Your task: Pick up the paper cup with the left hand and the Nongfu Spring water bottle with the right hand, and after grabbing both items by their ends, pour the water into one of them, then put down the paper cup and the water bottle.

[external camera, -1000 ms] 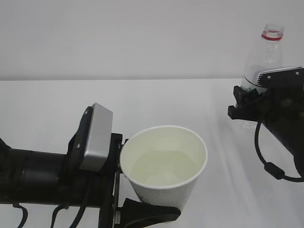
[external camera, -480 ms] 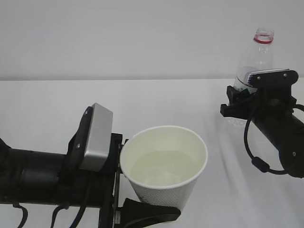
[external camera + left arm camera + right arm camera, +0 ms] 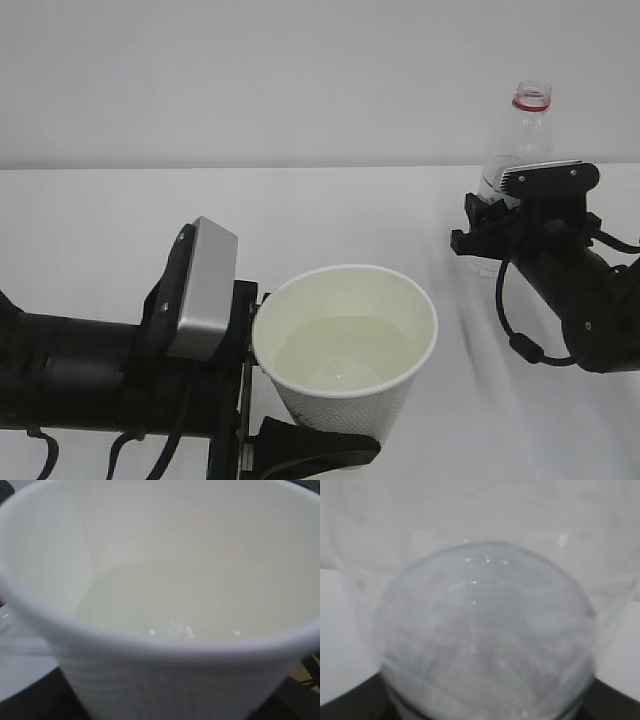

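The white paper cup [image 3: 345, 350] stands upright at the lower middle, with clear water [image 3: 340, 355] lying in its bottom. My left gripper [image 3: 300, 430] is shut on the cup's lower wall; one black finger [image 3: 310, 450] shows under it. In the left wrist view the paper cup [image 3: 165, 605] fills the frame and the water [image 3: 190, 600] is visible inside. At the right, the clear Nongfu Spring water bottle [image 3: 515, 140] is upright with its red neck ring on top. My right gripper [image 3: 490, 225] is shut on its lower body. The bottle [image 3: 485, 635] fills the right wrist view.
The white table [image 3: 150, 200] stretches behind both arms to a plain pale wall [image 3: 250, 70]. My left arm's grey plate [image 3: 203, 288] sits just left of the cup. A black cable [image 3: 515, 330] loops below the right arm.
My right gripper has carried the bottle leftward and slightly lower. The left arm and the cup have stayed where they were.
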